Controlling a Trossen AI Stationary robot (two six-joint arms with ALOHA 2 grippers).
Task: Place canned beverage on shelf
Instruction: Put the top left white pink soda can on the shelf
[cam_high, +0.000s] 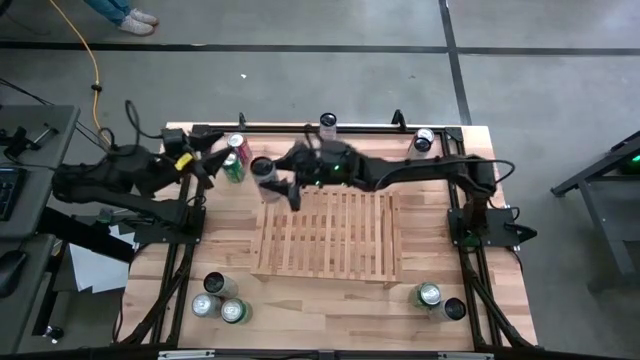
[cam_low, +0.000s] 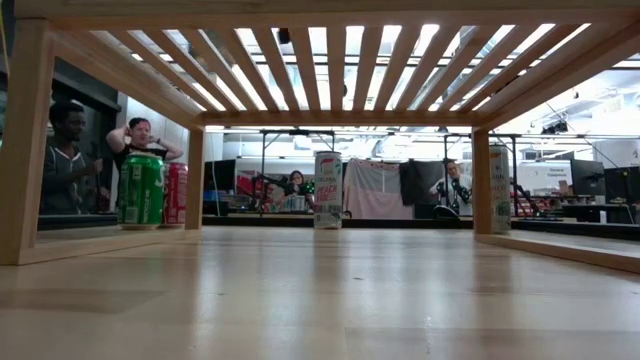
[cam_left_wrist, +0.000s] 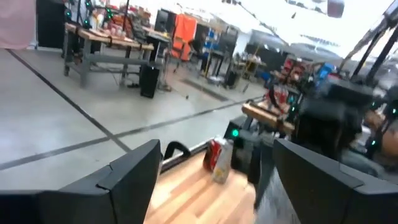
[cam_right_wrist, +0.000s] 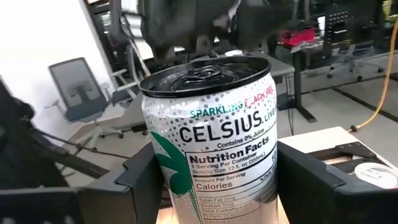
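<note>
My right gripper (cam_high: 272, 183) reaches in from the table's right and is shut on a silver-white Celsius can (cam_right_wrist: 211, 143), which it holds just off the far left corner of the slatted wooden shelf (cam_high: 328, 235). My left gripper (cam_high: 208, 163) stands open with nothing between its fingers at the far left of the table, pointing level past a green can (cam_high: 233, 170) and a red can (cam_high: 240, 148). Both of those cans stand upright on the tabletop. In the low view they show as the green can (cam_low: 143, 190) and the red can (cam_low: 176, 193), seen under the shelf (cam_low: 330, 60). My right gripper pinches the can's side wall (cam_right_wrist: 163, 180) between its two fingers (cam_right_wrist: 140, 183), one on each side, below the can's top rim. The fingers lie level and come from the table's right side. The can stands upright in the hold, and its base does not show.
Other cans stand around the table: several at the near left (cam_high: 215, 300), two at the near right (cam_high: 440, 300), and one each at the far edge (cam_high: 328, 122) and the far right (cam_high: 424, 140). The shelf top shows bare slats. People sit in the room beyond.
</note>
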